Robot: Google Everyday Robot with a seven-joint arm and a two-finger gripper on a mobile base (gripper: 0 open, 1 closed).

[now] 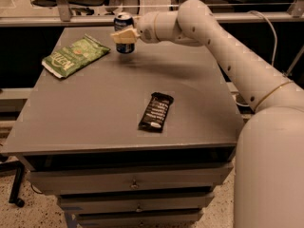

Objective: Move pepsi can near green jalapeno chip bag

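Observation:
The pepsi can [124, 22], dark blue with a silver top, is held upright in my gripper [124, 35] just above the far part of the grey table [95, 113]. The gripper's cream fingers are shut around the can's middle. My arm reaches in from the right. The green jalapeno chip bag [75, 56] lies flat at the far left of the table, a short way to the left of and in front of the can.
A black rectangular bar wrapper [156, 111] lies near the table's middle right. Drawers [133, 182] sit under the tabletop. A rail and chair legs stand behind the table. The robot's white body [270, 170] fills the lower right.

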